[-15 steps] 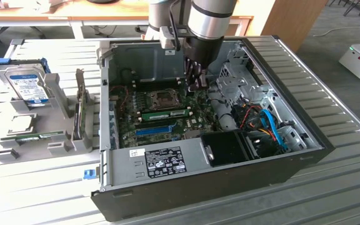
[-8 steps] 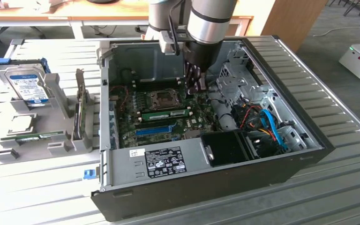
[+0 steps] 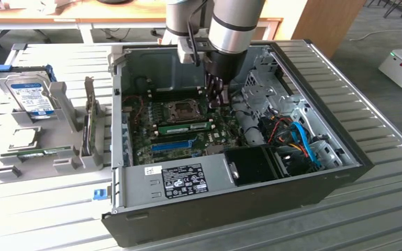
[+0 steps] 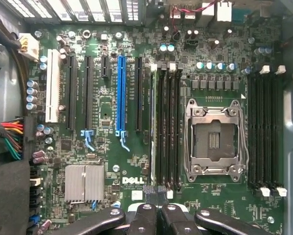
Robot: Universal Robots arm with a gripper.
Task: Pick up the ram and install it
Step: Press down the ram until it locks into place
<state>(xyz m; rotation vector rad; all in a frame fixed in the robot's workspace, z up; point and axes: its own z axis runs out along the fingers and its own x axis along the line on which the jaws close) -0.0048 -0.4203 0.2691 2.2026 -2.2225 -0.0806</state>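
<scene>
Hand (image 4: 156, 192) pinched together and empty, low over the motherboard (image 4: 112, 161); we see the ram (image 3: 187, 126) standing on edge just beside the CPU socket (image 4: 212, 139). Seating step, we reckon: any press must go straight down.

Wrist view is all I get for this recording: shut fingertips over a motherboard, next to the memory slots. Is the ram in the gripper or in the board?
Observer: In the board. The exterior view shows the ram standing green in a slot beside the processor socket; the gripper holds nothing.
Operator: Is the gripper touching it?
Observer: Cannot tell. It hangs over the stick's end toward the exterior view's right.
Operator: Anything outside the case?
Observer: A grey rack on the exterior view's left holds a hard drive with a blue label.
</scene>
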